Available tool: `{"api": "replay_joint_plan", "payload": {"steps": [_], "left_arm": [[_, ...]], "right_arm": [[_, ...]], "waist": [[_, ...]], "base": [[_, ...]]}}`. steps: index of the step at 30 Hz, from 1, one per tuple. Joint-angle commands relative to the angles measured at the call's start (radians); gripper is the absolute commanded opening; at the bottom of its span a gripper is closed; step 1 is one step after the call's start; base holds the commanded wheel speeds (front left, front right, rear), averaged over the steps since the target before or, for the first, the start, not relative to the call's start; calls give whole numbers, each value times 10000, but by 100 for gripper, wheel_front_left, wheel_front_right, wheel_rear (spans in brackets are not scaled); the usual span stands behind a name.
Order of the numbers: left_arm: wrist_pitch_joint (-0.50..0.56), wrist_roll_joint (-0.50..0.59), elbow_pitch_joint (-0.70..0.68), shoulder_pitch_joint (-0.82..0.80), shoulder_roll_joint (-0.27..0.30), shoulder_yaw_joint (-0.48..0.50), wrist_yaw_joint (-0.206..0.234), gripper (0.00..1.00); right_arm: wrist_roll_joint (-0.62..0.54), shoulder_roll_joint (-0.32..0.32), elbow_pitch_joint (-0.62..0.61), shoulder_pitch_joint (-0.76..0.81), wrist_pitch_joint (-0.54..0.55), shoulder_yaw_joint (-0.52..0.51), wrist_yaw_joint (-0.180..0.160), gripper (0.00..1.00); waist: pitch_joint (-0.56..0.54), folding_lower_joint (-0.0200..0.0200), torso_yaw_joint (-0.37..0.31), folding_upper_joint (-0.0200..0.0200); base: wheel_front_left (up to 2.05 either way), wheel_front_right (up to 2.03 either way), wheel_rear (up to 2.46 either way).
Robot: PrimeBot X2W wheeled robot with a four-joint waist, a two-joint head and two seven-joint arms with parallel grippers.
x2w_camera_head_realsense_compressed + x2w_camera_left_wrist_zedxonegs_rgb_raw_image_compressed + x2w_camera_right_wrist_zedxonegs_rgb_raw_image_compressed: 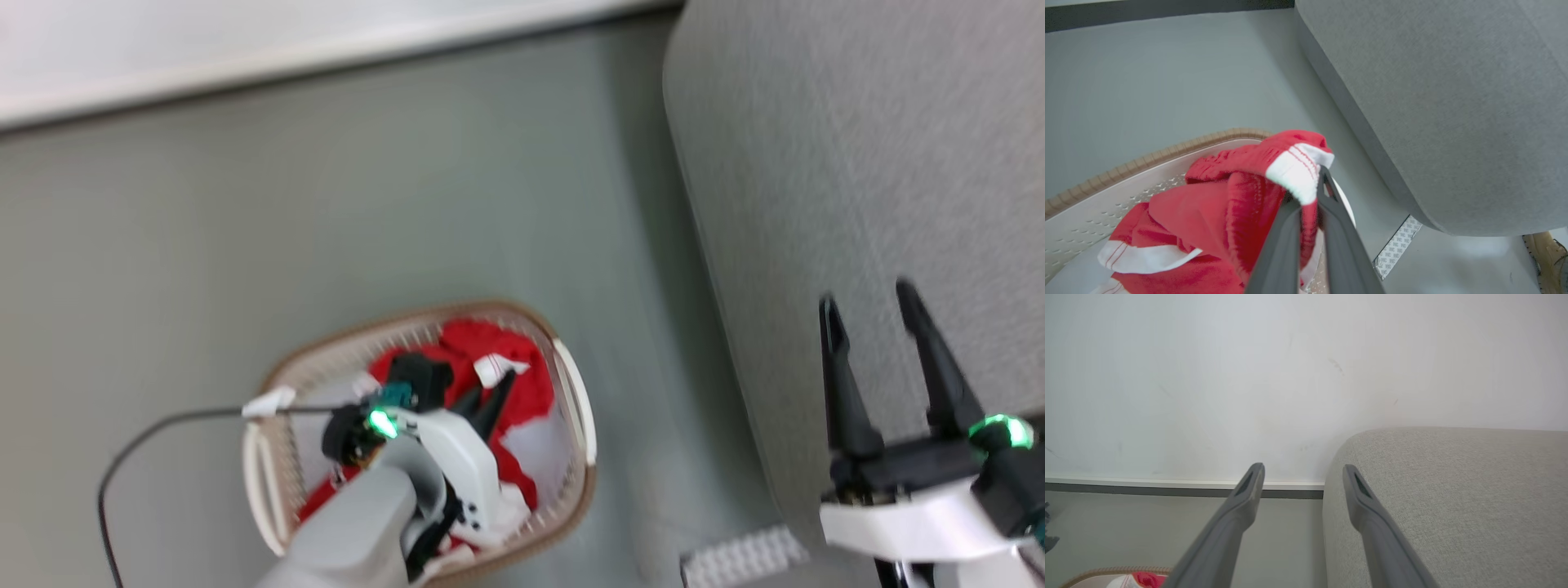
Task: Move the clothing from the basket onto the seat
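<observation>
In the head view, the basket [575, 392] is seen standing on the grey floor [367, 204], and the red clothing [531, 392] is heaped inside it. The left claw [496, 390] is lowered into the basket, its dark fingers drawn together on a fold of the clothing beside a white band. The seat [857, 147] is placed to the right of the basket, apart from it, with bare floor between. The right claw [867, 296] is held well to the right of the basket, over the seat, with its jaws spread and nothing between them. A black cable [147, 433] is seen crossing the basket's left rim and trailing over the floor. In the left wrist view, the left claw is shown clenched on the clothing. A red fold with a white, red-stitched cuff is pinched between the fingers at the top of the heap, while the other red fabric is seen lying inside the basket. A pale patterned strip [1396, 245] is seen on the floor between the basket and the seat. In the right wrist view, the right claw is shown released. The white wall [1208, 375] and the edge of the seat are seen past its fingers. A corner of the basket, with a scrap of red in it, is caught at the lower left.
</observation>
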Motion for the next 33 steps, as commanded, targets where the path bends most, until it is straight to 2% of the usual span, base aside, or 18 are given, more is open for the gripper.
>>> {"api": "replay_joint_plan", "payload": {"steps": [1,6,13,25,33], "left_arm": [[-19,-286,-351,359,116,14,-22,0],[-23,-1041,-1601,1345,393,-63,-23,0],[-23,-1441,-3226,2420,878,438,4,0],[-17,-651,-6781,4158,1457,1862,1093,0],[64,-357,-8210,4737,1814,1984,1493,0]], "right_arm": [[-53,-16,142,343,-5,-103,-21,100],[-122,-16,435,1135,-5,-341,-21,100],[-112,-16,722,1895,-6,-420,-21,100],[-451,-132,995,2774,-5,-580,-21,100],[-361,-199,1062,2855,-5,-586,-21,100]], "waist": [[-1405,0,552,0],[-2692,0,981,0],[-4095,0,1301,0],[-5430,0,1665,0],[-5818,0,1707,0]], "base": [[0,0,0],[0,0,0],[0,0,0],[0,0,0],[0,0,0]]}}
